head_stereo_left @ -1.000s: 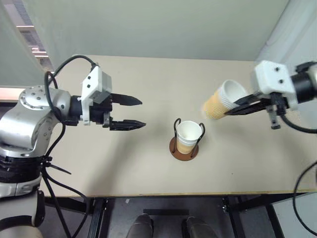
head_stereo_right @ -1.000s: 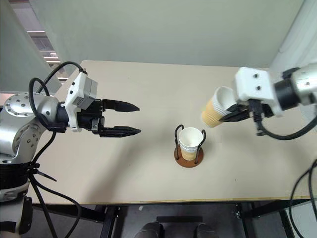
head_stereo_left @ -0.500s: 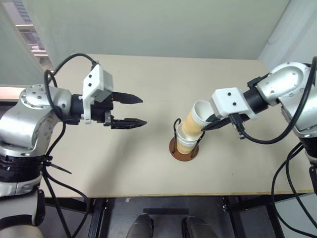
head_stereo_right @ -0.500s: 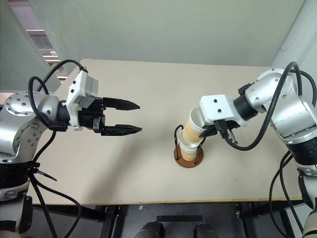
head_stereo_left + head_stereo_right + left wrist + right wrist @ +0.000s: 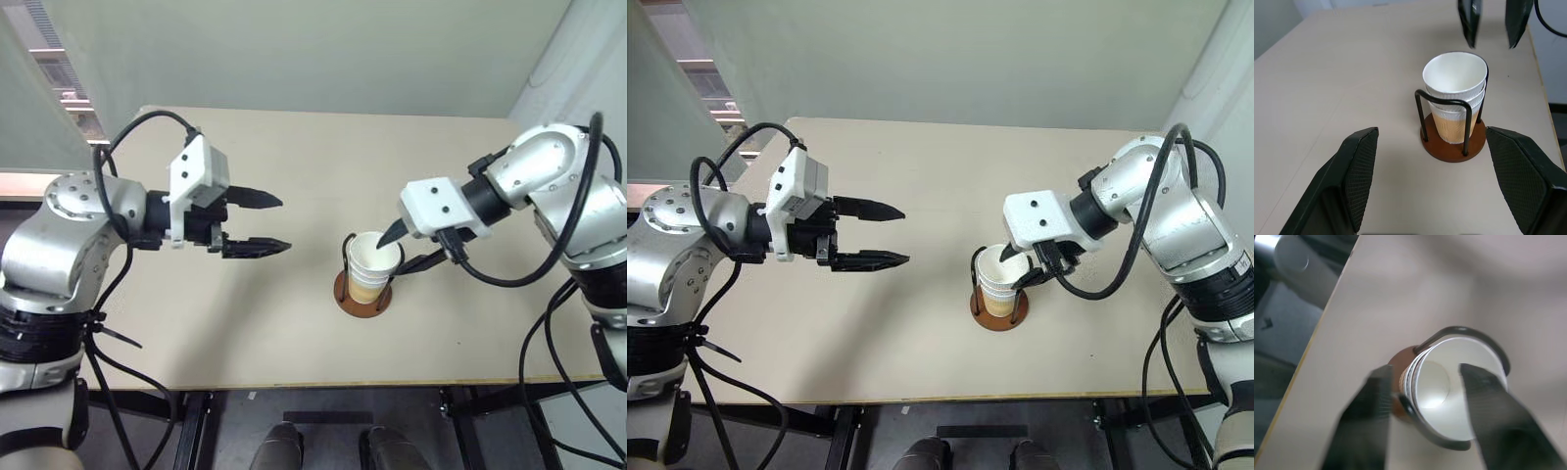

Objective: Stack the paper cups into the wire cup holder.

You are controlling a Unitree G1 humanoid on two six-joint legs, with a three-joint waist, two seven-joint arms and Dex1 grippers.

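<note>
We see the wire cup holder sitting on the beige worktop, near its front edge and roughly midway across it. The paper cups are nested upright inside the holder, white rims stacked one over another, tan side showing lower down between the black wire loops; we count about three rims in the left wrist view, exact number hard to confirm. The reddish-brown disc base lies flat on the worktop under the stack. The right pincer is right at the holder, on its right side, angled downward, fingers spread apart, one finger tip at the top cup's rim and the other lower beside the wire loop; it is released, not clamping the cup, and we cannot tell if a tip touches the rim. The left pincer hangs above the worktop well apart from the holder, on its left side, pointing toward it, fingers spread wide with nothing between them.
</note>
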